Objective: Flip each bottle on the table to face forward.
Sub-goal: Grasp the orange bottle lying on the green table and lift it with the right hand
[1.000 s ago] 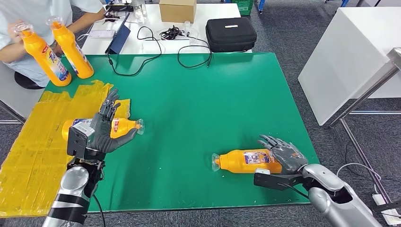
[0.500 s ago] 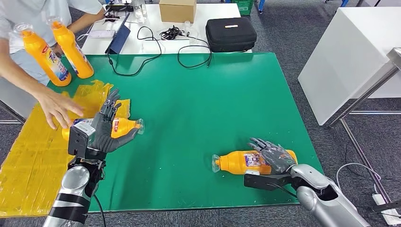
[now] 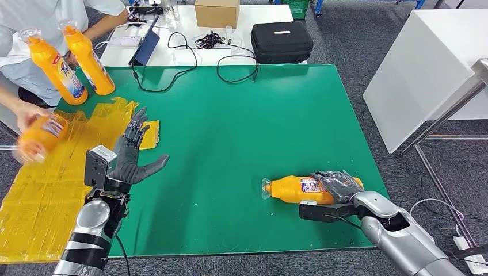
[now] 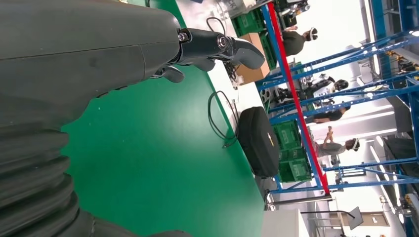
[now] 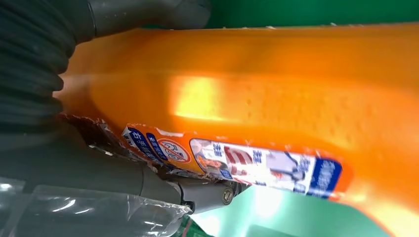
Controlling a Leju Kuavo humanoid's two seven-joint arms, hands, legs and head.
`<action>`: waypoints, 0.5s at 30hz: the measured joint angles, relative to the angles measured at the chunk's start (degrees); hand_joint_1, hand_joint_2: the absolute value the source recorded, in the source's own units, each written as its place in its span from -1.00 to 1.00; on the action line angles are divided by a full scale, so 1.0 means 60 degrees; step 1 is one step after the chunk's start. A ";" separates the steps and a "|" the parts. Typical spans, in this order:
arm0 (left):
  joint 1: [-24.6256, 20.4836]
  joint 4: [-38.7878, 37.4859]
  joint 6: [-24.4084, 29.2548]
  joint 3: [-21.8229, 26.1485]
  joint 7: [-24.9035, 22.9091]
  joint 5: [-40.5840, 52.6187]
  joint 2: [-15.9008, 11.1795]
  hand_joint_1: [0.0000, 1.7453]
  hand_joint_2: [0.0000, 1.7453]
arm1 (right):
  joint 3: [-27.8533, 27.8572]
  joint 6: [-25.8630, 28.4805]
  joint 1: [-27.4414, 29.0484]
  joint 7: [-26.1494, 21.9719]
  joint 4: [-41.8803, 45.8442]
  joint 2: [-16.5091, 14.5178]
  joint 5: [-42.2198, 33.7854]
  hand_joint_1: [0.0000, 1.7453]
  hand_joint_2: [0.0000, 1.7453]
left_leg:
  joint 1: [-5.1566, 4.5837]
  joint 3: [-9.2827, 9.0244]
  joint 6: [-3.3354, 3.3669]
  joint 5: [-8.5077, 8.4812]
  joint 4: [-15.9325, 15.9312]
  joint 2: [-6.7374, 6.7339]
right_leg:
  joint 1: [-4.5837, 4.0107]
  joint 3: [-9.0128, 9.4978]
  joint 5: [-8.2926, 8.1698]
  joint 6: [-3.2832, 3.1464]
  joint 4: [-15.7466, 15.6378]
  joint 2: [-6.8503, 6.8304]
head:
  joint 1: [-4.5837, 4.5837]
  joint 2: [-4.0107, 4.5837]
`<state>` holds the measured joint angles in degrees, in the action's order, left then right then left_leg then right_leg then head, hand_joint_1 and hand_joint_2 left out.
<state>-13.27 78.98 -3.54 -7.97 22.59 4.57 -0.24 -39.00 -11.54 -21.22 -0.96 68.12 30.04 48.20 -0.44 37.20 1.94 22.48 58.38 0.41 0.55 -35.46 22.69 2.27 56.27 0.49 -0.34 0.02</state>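
Grey carpet floor (image 3: 345, 34), white desk (image 3: 184, 49) behind, white table (image 3: 426, 63) at right.

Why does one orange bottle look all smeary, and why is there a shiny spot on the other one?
In the head view, the bottle in the person's hand is motion-blurred. In the right wrist view, the bottle under the right hand sits so close that it looks soft, with a bright glare patch on its side. In the left wrist view, the windows behind are washed out white.
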 joint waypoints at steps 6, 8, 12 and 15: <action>-0.0002 -0.0064 -0.0026 -0.0013 -0.0019 -0.0117 0.0000 -1.00 1.00 | -0.0259 -0.0088 -0.0259 0.0085 -0.0200 0.0086 0.0250 1.00 1.00 | -0.0004 -0.0010 0.0002 -0.0002 0.0000 0.0001 | 0.0005 0.0008 -0.0002 0.0003 0.0000 0.0000 | 0.0003 0.0000; -0.0003 -0.0077 -0.0063 -0.0013 -0.0030 -0.0156 0.0000 -1.00 1.00 | -0.0367 -0.0151 -0.0348 0.0129 -0.0227 0.0145 0.0430 1.00 1.00 | -0.0004 -0.0011 0.0002 -0.0002 0.0000 0.0003 | 0.0005 0.0009 -0.0002 0.0003 0.0000 0.0000 | 0.0003 0.0000; -0.0018 -0.0082 -0.0107 -0.0020 -0.0074 -0.0204 0.0000 -1.00 1.00 | -0.0553 -0.0321 -0.0558 0.0203 -0.0282 0.0240 0.0616 1.00 1.00 | -0.0004 -0.0012 0.0002 -0.0002 0.0000 -0.0001 | 0.0005 0.0010 -0.0003 0.0003 0.0000 0.0001 | 0.0004 0.0000; -0.0019 -0.0082 -0.0123 -0.0021 -0.0096 -0.0272 0.0000 -1.00 1.00 | -0.0622 -0.0258 -0.0627 0.0275 -0.0332 0.0233 0.0623 1.00 1.00 | -0.0004 -0.0011 0.0002 -0.0002 0.0000 0.0002 | 0.0004 0.0011 -0.0003 0.0003 0.0001 0.0000 | 0.0003 0.0000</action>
<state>-13.39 78.49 -4.27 -8.09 22.02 2.94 -0.24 -42.73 -13.09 -24.98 0.69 66.13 31.44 51.93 -0.46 37.14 1.95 22.47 58.38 0.42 0.57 -35.39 22.68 2.30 56.27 0.50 -0.32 0.02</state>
